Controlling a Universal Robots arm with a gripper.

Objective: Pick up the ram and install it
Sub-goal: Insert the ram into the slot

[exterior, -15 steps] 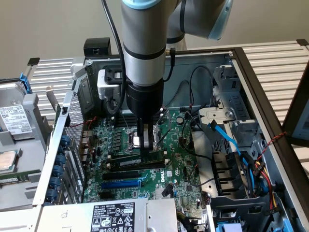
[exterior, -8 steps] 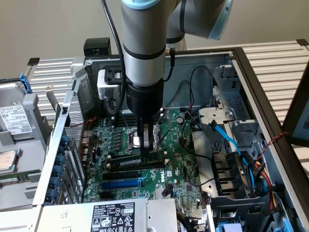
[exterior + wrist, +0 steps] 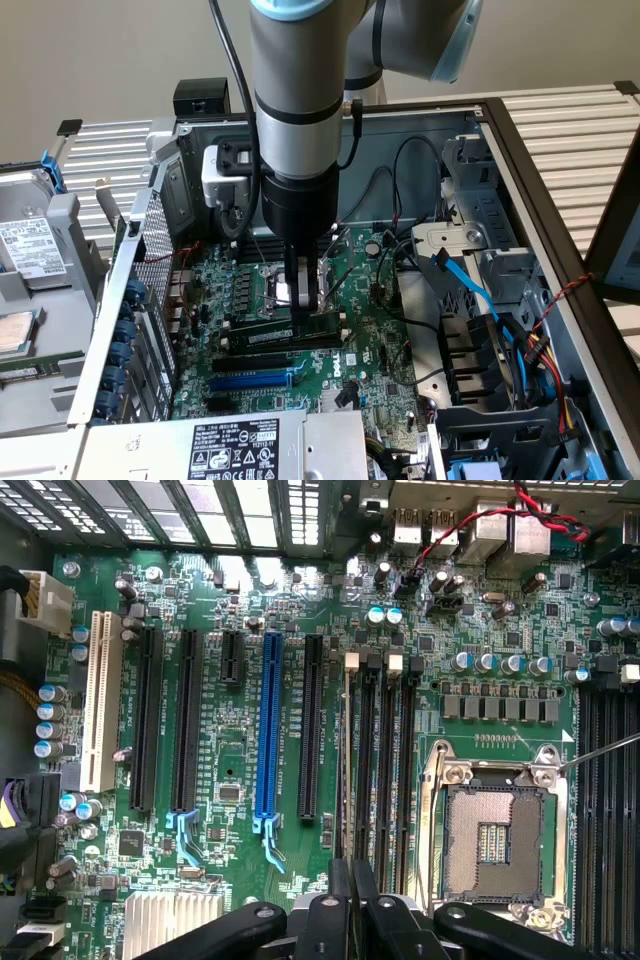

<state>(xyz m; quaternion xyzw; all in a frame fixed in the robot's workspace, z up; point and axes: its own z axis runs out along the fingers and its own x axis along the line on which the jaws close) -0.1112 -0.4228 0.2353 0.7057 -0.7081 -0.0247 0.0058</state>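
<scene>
- Tool [image 3: 345, 880] clenched on the ram [image 3: 347, 770], pinching its thin upper edge.
- Ram stands on edge along the black memory slots [image 3: 385, 770], between CPU socket [image 3: 497, 840] and blue expansion slot [image 3: 267, 730], at the exterior view's centre.

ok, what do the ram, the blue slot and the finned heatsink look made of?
Ram: matt dark-green circuit board with black chips, likely fibreglass laminate. Blue slot: uniform colour with a slight sheen, probably moulded plastic. Heatsink: bare silvery fins, looks like aluminium.
</scene>
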